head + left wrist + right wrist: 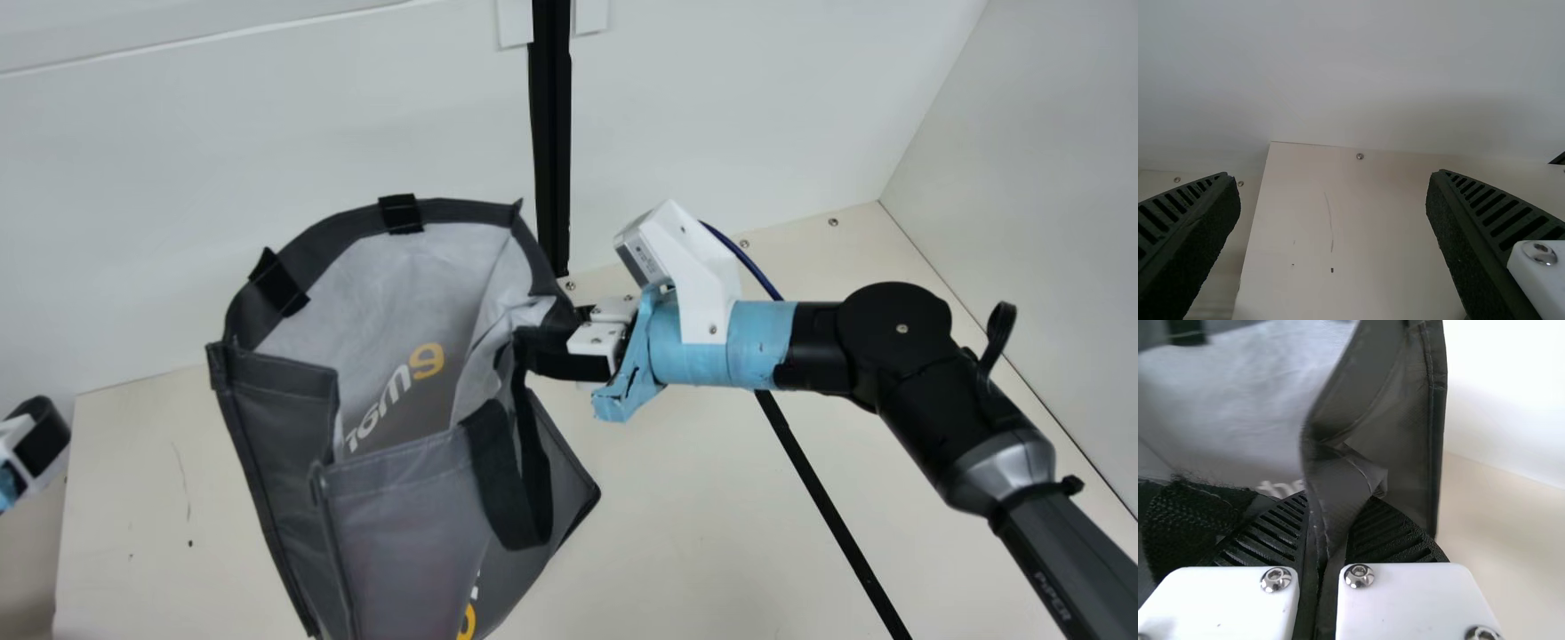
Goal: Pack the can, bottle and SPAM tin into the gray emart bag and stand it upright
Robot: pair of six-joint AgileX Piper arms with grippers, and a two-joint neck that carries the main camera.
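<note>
- I find my right end effector point(569, 342) pinching a folded edge of the gray emart bag point(400, 524), by the rim.
- The bag extends from those fingertips toward my left end effector point(36, 437), its mouth open and its body tilted.
- A black handle point(514, 480) loops down just beside the right end effector.
- In its wrist view, my left end effector point(1331, 190) is spread wide, well apart from the bag, with the cream table point(1365, 233) beyond its fingertips.

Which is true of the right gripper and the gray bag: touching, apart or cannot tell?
Touching. The right wrist view shows the right gripper pinching a fold of the gray bag between its two fingers.
</note>
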